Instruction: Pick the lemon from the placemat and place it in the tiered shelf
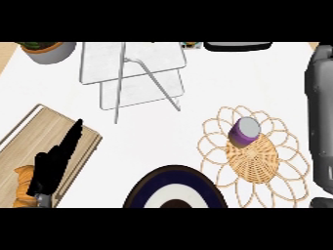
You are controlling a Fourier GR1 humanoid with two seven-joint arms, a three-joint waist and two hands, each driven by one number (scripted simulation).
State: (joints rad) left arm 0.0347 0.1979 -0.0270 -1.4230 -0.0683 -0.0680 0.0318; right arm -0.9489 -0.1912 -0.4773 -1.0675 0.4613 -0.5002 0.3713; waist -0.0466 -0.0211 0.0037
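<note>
Here, seen from above, the white tabletop (53,97) carries a woven placemat (254,156) with looped petal edging at near right. On the placemat's far part stands a purple cylinder (244,131) with a grey top, tilted slightly; this is the only thing resting on the mat. The tiered shelf (134,73), two pale slabs on thin metal legs, stands at far centre, well apart from the placemat. The left hand (53,163) lies over a wooden board (46,132) at near left, its fingers straight and pointing toward the far side, close together and holding nothing. Just beside its wrist, an orange-brown pastry (23,188) rests on the board. A dark-rimmed plate (143,188) sits at near centre, between board and placemat. A potted plant (48,50) stands at the far left corner. The grey right forearm (331,122) fills the right edge; of the right hand (332,202) only a dark sliver shows at its near end, and its state cannot be told.
</note>
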